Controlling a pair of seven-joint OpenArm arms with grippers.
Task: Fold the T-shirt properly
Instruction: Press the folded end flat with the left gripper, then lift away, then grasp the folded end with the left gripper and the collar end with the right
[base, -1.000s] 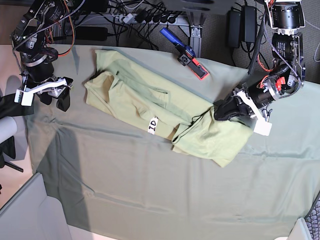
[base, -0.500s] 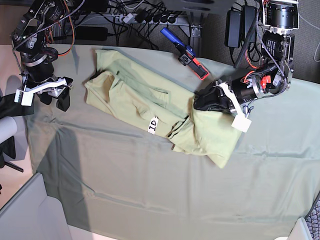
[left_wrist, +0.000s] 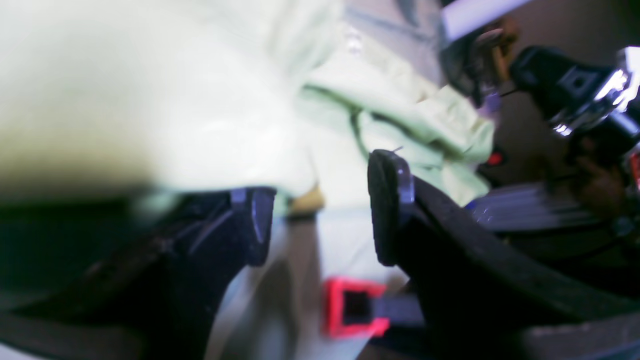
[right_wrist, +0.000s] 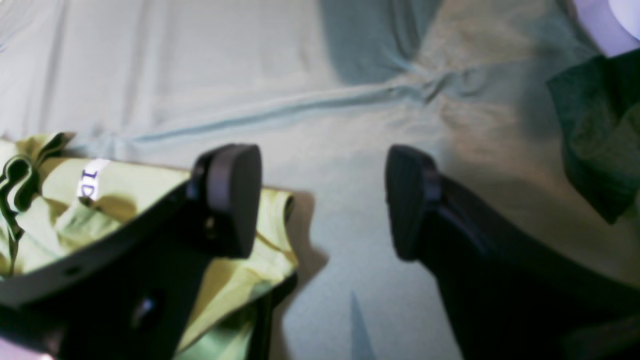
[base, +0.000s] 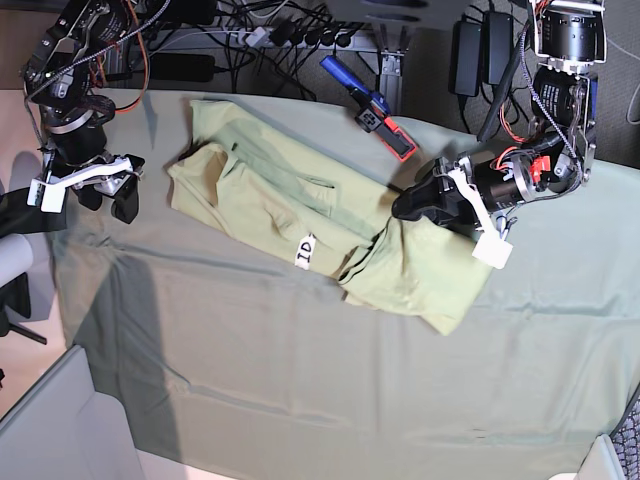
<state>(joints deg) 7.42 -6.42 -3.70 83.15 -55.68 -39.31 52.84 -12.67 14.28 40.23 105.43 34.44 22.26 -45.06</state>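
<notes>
At the near edge of the worktop (base: 330, 400), only grey-green tablecloth (base: 300, 380) is seen. Mid-worktop, the T-shirt (base: 300, 205) lies crumpled, right end doubled over unevenly. Risk is judged: a skewed, bunched fold if cloth snags on the left fingers (left_wrist: 385, 210) as they pull clear. The left gripper (base: 408, 206) sits at the shirt's upper right edge, fingers parted with a clear gap, nothing clamped; fabric lies beside one finger. Farther off, the right gripper (right_wrist: 322, 200) hangs wide open, empty, just off the shirt's sleeve end.
</notes>
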